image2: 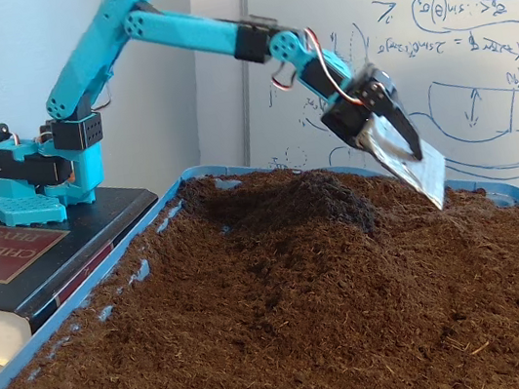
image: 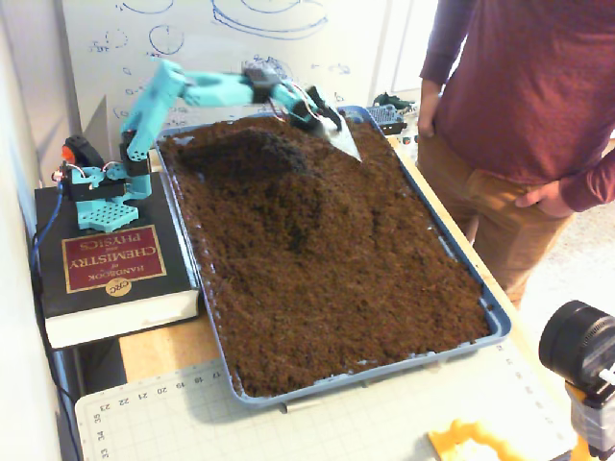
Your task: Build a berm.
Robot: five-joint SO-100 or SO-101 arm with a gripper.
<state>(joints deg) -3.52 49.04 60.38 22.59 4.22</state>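
Berm (image: 252, 154) soil sits heaped at the far end of the blue tray (image: 461, 252), close to the arm's base, a dark steep hump above the flatter soil (image: 336, 288); in the other fixed view it shows as the raised mound (image2: 291, 204) just below the tool. My gripper (image: 332, 123) is clamped on a flat metal scoop blade (image2: 407, 159), which hangs tilted in the air just beside the hump and, as far as I can judge, clear of the soil. To do this stroke well I would lower the blade edge into the loose soil on the open side, keep it shallow, and drag toward the hump so the material piles up rather than flattening the crest.
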